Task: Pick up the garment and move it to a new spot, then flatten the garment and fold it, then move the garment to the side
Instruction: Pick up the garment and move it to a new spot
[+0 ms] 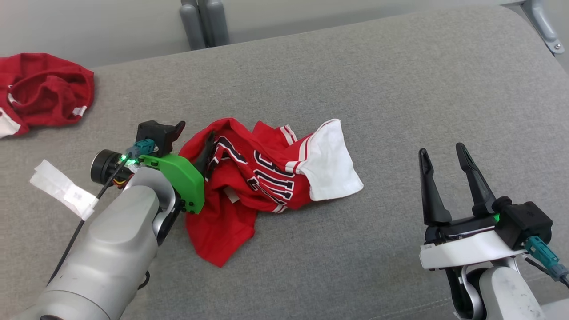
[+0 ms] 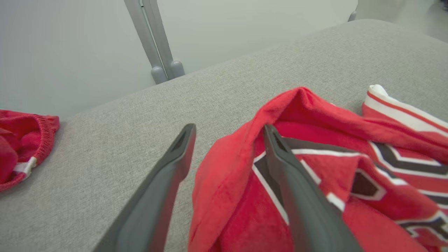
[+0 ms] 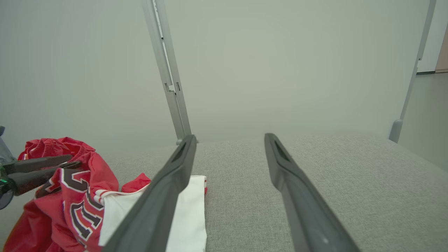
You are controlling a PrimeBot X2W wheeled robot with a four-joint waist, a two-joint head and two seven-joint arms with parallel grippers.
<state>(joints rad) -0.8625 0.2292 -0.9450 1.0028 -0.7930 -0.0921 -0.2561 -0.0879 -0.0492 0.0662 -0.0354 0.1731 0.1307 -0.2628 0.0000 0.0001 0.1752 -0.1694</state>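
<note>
Though crumpled, red garment, white-sleeved, w/ blk-white lettering

A big grey cushion holds it all. A crumpled red and white shirt lies on it, right at my left gripper and to the left of my right gripper. Another red cloth lies well off to my left gripper's left.

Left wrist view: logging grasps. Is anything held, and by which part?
Nothing is held. The left gripper stands open astride a raised edge fold of the red jersey; the right gripper is open and empty.
</note>
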